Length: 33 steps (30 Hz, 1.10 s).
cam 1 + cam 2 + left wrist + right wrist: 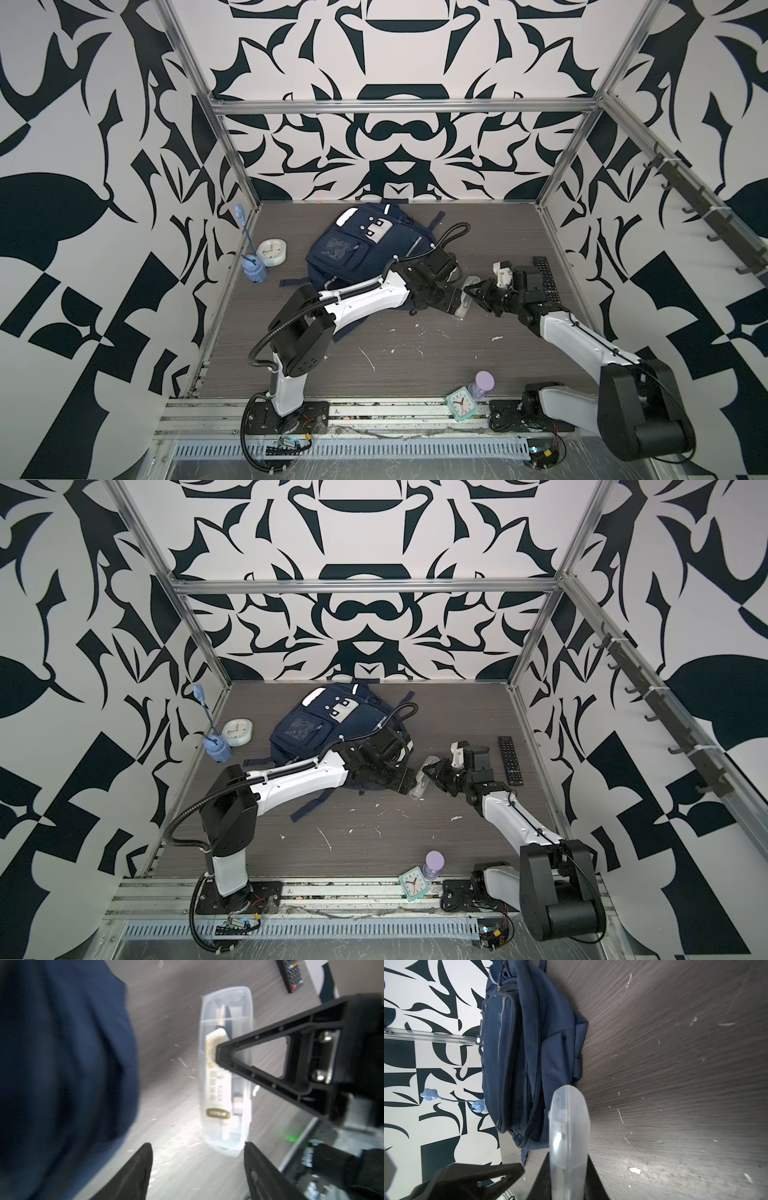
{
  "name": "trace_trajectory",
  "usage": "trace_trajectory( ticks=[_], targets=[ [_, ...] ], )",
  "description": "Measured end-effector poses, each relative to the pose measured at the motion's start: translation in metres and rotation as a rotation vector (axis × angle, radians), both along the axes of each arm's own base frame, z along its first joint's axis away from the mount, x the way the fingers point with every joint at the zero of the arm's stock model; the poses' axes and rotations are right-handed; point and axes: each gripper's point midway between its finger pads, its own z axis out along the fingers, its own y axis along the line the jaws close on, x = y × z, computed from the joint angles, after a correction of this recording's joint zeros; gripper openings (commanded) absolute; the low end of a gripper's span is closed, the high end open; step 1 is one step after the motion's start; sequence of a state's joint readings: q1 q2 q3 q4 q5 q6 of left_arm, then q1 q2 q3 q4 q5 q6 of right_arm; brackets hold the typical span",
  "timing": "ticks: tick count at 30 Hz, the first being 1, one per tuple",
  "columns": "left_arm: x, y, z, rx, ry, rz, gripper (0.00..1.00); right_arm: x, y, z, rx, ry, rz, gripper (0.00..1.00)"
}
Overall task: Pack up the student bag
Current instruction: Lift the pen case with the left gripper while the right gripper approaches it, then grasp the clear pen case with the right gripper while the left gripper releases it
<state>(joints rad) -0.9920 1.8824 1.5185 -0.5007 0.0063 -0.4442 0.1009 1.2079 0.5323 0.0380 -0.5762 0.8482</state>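
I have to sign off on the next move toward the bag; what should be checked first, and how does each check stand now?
1. Right gripper shut on the clear case: ok.
2. Left gripper open: ok.
3. Left fingertips clear of the case's end: cannot tell, very close.
4. Student bag opening unzipped: cannot tell.
5. Left arm off the bag: not ok, it reaches over it.
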Motion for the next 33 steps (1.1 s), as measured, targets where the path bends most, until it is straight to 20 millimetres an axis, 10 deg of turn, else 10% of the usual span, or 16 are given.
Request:
trace_trajectory(
  ticks=[10,19,33],
  targets=[
    [0.051,0.051,0.011,0.281,-0.241,0.061,0.68,0.01,0.007,0.008,0.013,-0.02,0.01,0.1],
    [0.076,0.076,-0.034,0.5,-0.253,0.077,0.64,0.008,0.016,0.011,0.015,-0.032,0.039,0.08],
    [0.093,0.093,-0.045,0.61,-0.292,0.115,0.26,0.005,0.026,0.008,0.012,-0.027,0.071,0.07]
  ],
)
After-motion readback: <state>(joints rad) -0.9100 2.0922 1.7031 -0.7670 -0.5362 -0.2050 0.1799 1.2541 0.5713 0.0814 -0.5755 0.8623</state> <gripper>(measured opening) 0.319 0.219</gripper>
